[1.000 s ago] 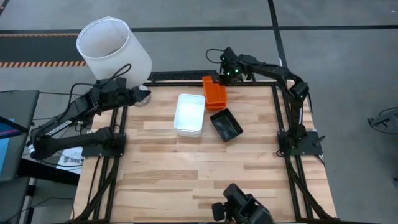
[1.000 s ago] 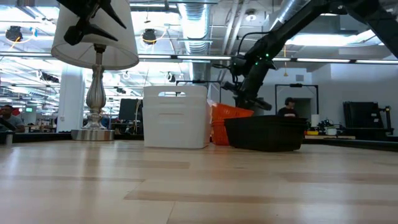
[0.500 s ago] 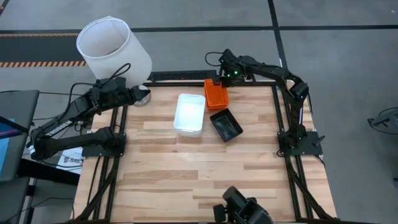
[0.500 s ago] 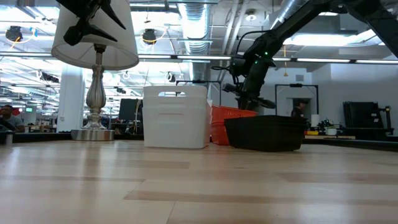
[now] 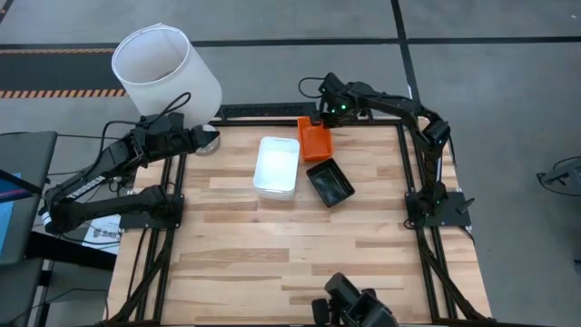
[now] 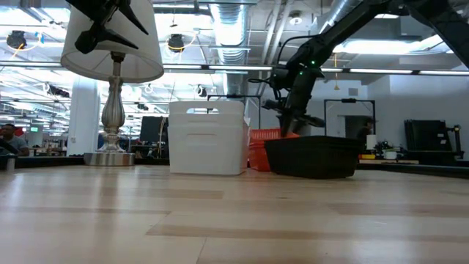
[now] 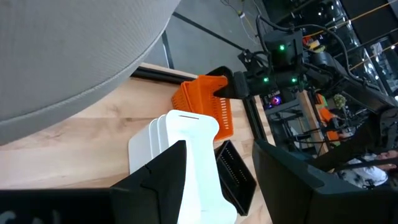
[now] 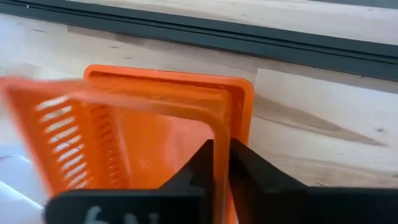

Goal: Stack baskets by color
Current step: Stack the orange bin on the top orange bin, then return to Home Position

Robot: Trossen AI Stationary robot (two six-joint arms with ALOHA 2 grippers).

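Orange baskets [image 5: 314, 141] sit nested at the table's far edge, and my right gripper [image 8: 221, 144] is opening on the upper one [image 8: 124, 130], also seen in the high view [image 5: 319, 118] and the low view [image 6: 290, 125]. A nested white stack [image 5: 277, 165] rests on its base left of them. A black basket [image 5: 329, 182] stands on the table to their near right. My left gripper [image 7: 221, 146] hangs open by the lamp at the far left, over nothing. My right gripper is letting go of the upper orange basket's wall [image 8: 221, 127] near its far right corner, one finger [image 8: 202, 163] inside and one [image 8: 249, 167] outside. The fingers come steeply from above. The basket sits tilted in the lower orange basket [image 8: 244, 93].
A lamp with a large white shade [image 5: 163, 68] stands on the far left corner, its base [image 6: 110, 157] on the table. A dark rail [image 8: 205, 38] runs along the far edge behind the orange baskets. The table's near half [image 5: 290, 254] is bare wood.
My right gripper has tipped further downward over the far edge. The upper orange basket, tilted with one end raised a second ago, has come down nearer level in the orange basket below it.
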